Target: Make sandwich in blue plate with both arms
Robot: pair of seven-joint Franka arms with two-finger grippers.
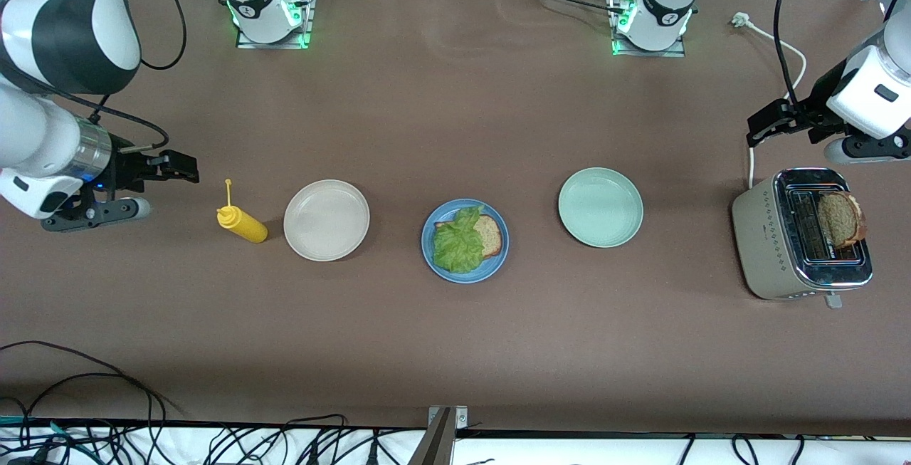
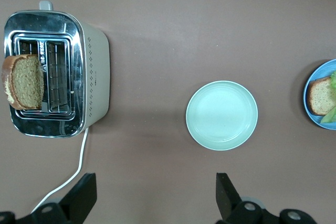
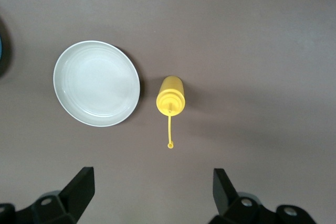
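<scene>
The blue plate sits mid-table and holds one brown bread slice with a ruffled green lettuce leaf lying over most of it. A second bread slice stands in a slot of the toaster at the left arm's end. My left gripper hangs open and empty over bare table by the toaster's cord. Its wrist view shows the toaster slice and the blue plate's rim. My right gripper hangs open and empty over bare table by the yellow bottle.
An empty beige plate lies between the yellow bottle and the blue plate. An empty pale green plate lies between the blue plate and the toaster. The toaster's white cord runs toward the arm bases. Cables hang along the table's front edge.
</scene>
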